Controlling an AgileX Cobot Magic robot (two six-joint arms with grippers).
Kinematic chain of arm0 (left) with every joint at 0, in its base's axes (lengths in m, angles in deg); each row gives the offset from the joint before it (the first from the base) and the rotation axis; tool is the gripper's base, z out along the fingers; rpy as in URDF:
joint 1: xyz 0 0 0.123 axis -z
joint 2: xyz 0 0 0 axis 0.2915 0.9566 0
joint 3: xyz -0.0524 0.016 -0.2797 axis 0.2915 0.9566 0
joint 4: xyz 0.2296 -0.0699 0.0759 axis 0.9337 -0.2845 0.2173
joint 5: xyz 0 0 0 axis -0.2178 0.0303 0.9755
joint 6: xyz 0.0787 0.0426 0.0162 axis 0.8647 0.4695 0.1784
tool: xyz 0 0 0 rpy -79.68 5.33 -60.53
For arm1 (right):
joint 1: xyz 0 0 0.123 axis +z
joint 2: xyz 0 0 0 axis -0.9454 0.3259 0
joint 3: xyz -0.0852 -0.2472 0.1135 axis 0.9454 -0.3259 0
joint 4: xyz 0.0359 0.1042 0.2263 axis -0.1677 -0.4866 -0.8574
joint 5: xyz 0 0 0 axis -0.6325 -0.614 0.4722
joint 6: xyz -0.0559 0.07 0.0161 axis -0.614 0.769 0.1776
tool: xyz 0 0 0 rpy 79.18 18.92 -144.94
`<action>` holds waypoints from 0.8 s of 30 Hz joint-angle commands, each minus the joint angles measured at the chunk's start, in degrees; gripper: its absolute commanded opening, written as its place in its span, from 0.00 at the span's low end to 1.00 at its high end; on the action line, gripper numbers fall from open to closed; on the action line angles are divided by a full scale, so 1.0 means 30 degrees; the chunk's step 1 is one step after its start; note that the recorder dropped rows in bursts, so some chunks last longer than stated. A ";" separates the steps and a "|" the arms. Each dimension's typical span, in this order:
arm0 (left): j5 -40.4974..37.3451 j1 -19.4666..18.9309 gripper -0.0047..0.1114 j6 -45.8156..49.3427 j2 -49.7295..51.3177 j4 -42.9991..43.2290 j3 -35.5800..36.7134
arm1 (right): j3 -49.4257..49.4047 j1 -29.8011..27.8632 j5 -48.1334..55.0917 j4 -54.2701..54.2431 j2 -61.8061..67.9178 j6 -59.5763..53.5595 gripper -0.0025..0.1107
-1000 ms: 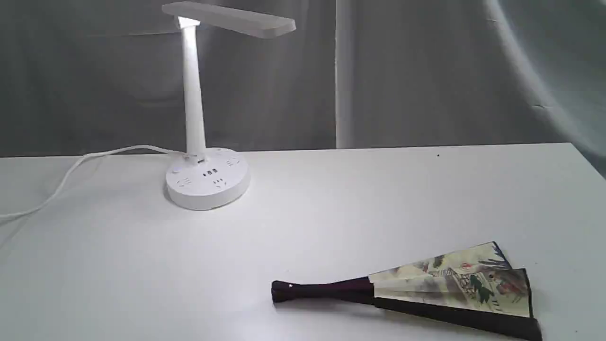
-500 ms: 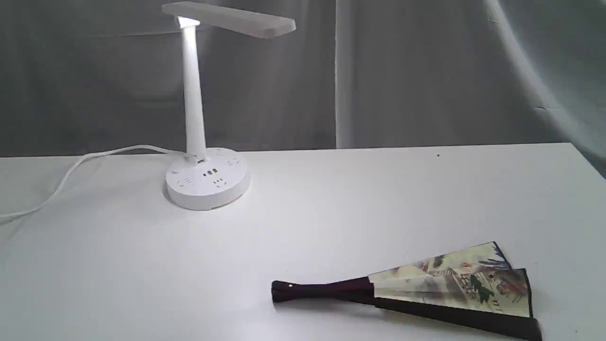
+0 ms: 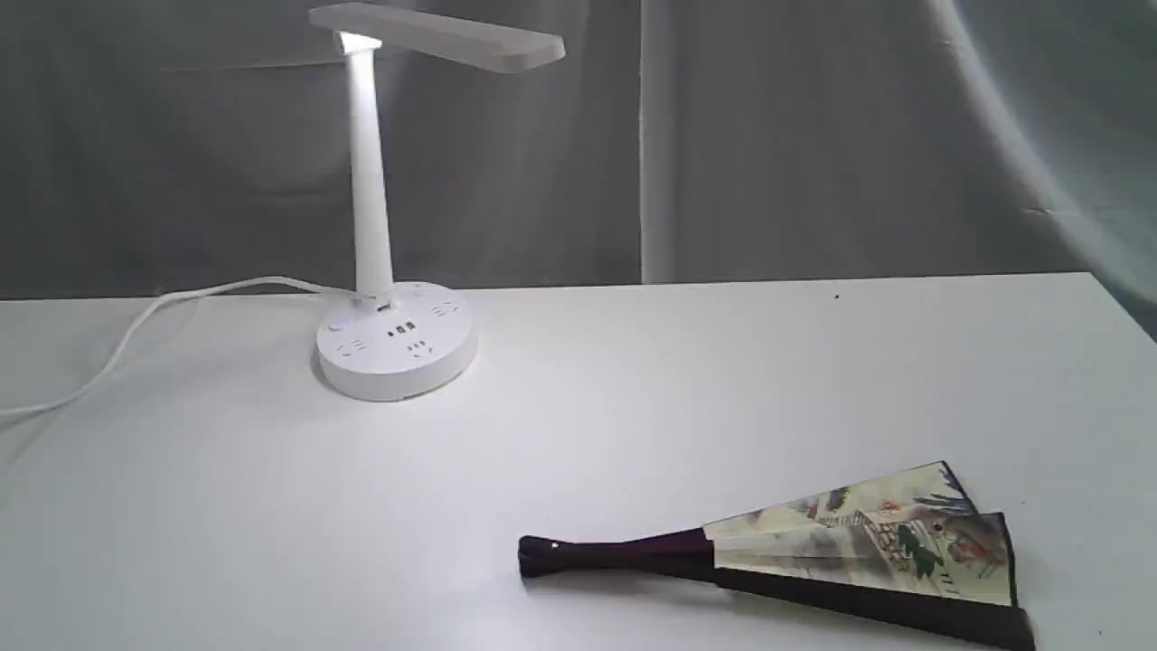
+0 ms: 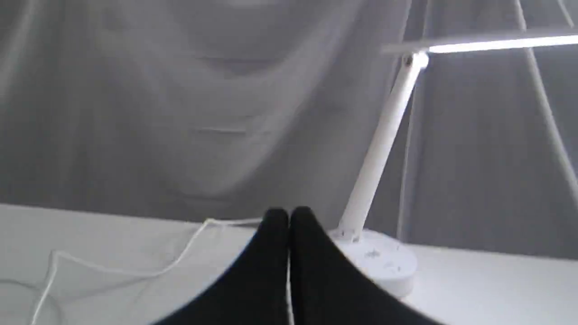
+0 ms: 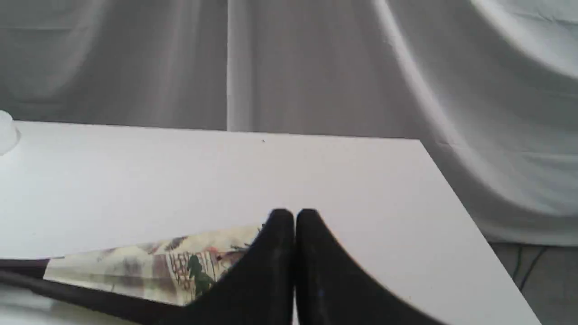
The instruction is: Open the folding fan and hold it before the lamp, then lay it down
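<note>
Your folding fan (image 3: 813,547) lies flat on the white table (image 3: 633,380) in the lower right of the exterior view. It is only partly spread: a few cream pleats with painted houses and trees show above the dark lower guard, and the pivot end points toward the frame's left. Any writing on the paper is too small to read. Well apart from it, in the upper left of that frame, the lamp (image 3: 371,208) stands upright and lit. Its bar head reaches right and its white cord (image 3: 217,287) trails off the left edge. The marks around the sockets on its round base cannot be made out. A grey curtain (image 3: 813,136) hangs behind the table. Your left gripper (image 4: 288,216) has its black fingers pressed together on nothing, facing the lamp. Your right gripper (image 5: 294,216) is likewise fully closed and empty, with the fan's paper beside it.
</note>
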 commanded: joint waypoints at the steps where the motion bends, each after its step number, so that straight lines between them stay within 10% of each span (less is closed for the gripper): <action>1: 0.1345 -0.0037 0.04 -0.0635 -0.0047 -0.0512 0.0094 | -0.0052 0.0013 -0.1863 0.0038 -0.0098 -0.0013 0.02; 8: 0.1153 -0.0037 0.04 -0.4384 -0.0047 -0.0512 0.0094 | 0.0056 0.0013 -0.3318 0.0038 -0.0098 -0.0013 0.02; 24: -0.9047 -0.0015 0.04 -0.4244 -0.0047 0.0080 -0.6218 | 0.3845 0.0013 0.0610 -0.0314 -0.0098 0.0519 0.02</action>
